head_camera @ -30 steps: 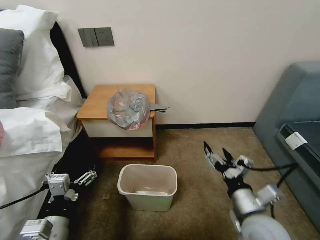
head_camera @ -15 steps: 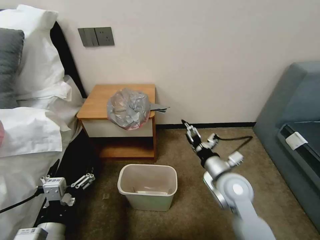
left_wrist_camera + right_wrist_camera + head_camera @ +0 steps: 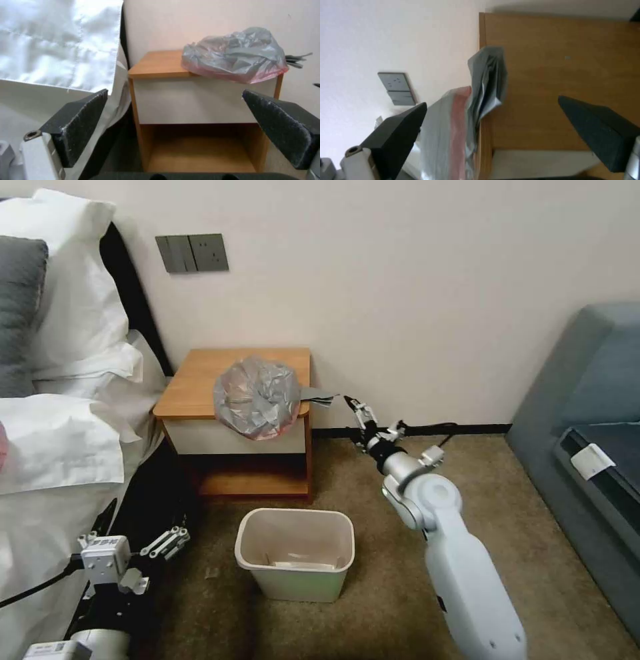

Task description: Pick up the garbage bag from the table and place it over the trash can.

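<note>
Crinkled translucent grey garbage bag with a pinkish-red tint along its lower edge sits bunched on the front right part of the small square nightstand table, whose top is orange-brown wood above a white drawer front; a flat grey tail of the bag sticks out past the table's right edge. From the head, the right gripper hangs just beside that tail, at about the height of the tabletop, its arm stretched up from the lower right. The small rectangular cream-beige plastic trash can stands on the brown carpet in front of the table. The left gripper waits low at the left, beside the white bedding. At the left wrist, the left gripper's two dark pads stand wide apart, with the table and bag well beyond them. At the right wrist, the right gripper's pads are likewise spread, and the bag's folded grey tail lies between them, untouched.
</note>
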